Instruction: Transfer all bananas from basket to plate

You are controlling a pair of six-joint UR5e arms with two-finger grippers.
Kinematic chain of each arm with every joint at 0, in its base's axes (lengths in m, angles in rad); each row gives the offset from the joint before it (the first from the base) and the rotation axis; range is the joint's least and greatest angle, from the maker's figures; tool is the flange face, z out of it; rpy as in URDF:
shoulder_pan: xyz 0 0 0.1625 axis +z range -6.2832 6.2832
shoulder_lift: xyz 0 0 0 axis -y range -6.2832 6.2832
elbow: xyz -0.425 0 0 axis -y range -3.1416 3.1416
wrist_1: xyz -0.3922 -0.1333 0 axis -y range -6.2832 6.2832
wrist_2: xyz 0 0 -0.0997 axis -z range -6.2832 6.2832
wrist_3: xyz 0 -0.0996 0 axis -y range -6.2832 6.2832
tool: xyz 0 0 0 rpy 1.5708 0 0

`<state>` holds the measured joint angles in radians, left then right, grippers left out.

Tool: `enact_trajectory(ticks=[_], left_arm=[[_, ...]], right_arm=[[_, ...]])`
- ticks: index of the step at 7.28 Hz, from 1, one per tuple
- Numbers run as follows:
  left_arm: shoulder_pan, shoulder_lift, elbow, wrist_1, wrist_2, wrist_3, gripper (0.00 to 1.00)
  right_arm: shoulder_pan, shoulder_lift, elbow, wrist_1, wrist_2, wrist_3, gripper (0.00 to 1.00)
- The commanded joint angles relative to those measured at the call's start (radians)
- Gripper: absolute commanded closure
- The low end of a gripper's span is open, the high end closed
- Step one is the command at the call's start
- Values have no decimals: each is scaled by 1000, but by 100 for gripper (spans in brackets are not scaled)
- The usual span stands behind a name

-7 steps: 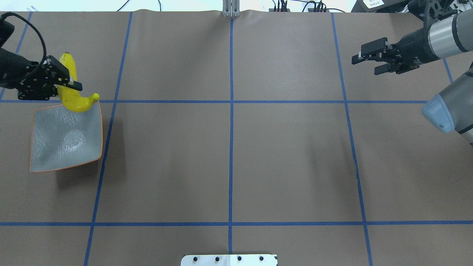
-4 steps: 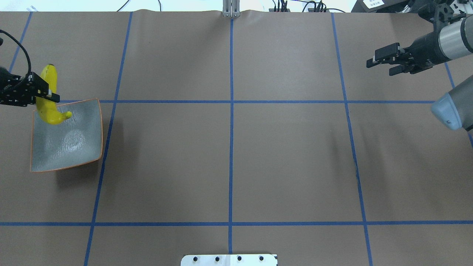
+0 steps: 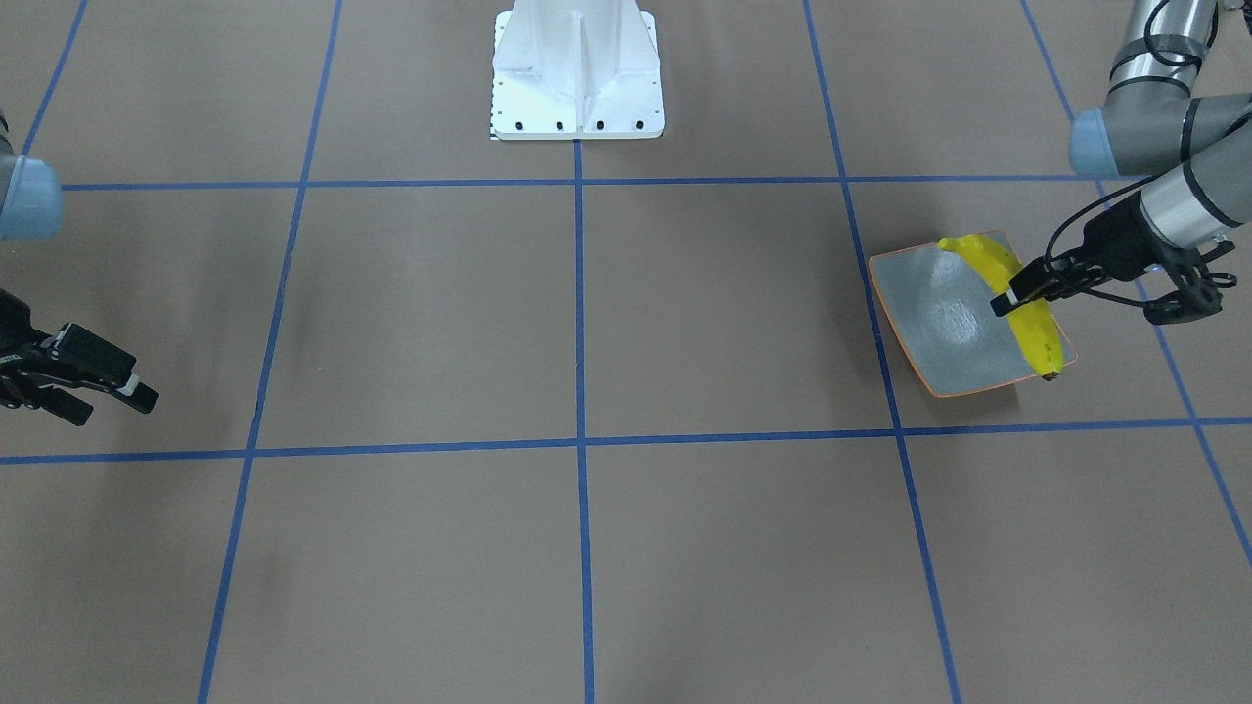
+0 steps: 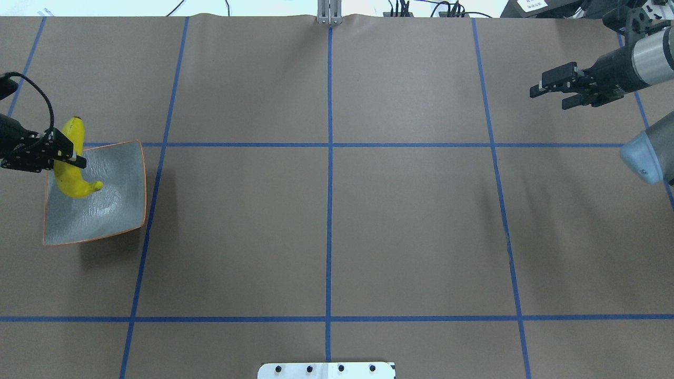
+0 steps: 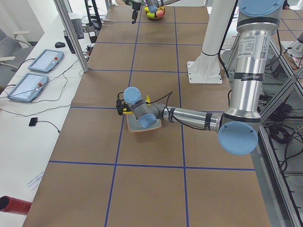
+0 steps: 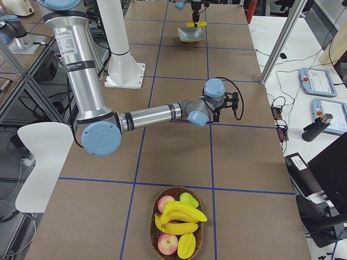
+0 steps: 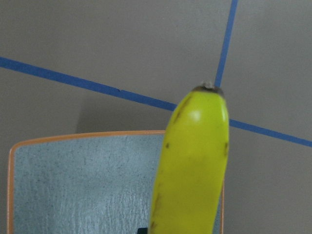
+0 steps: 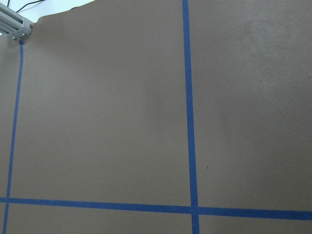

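One smooth, curved yellow banana (image 4: 73,176) is clamped crosswise in the black left gripper (image 4: 68,157). It lies along one side of the squarish grey-blue plate (image 4: 116,210), and its dark tip juts past the plate's thin orange rim; whether it touches the stippled dish is unclear. Well away from the plate, the right gripper (image 4: 548,99) hangs with its jaws parted and nothing between them, and farther off a round woven basket (image 6: 153,227) holds more bananas (image 6: 181,212) among other rounded fruit.
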<state>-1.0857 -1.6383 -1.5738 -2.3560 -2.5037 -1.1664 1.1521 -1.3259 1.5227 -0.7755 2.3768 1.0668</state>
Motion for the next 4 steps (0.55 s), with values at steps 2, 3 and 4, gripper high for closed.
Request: enact_trajectory(ticks=[2, 3, 4], left_arm=[[62, -9, 38, 0, 2, -1, 100], [64, -8, 43, 0, 2, -1, 60], [64, -8, 43, -2, 2, 1, 19]], right_arm=[[6, 2, -1, -7, 18, 1, 0], [8, 2, -1, -7, 18, 1, 0], [8, 2, -3, -5, 18, 1, 0]])
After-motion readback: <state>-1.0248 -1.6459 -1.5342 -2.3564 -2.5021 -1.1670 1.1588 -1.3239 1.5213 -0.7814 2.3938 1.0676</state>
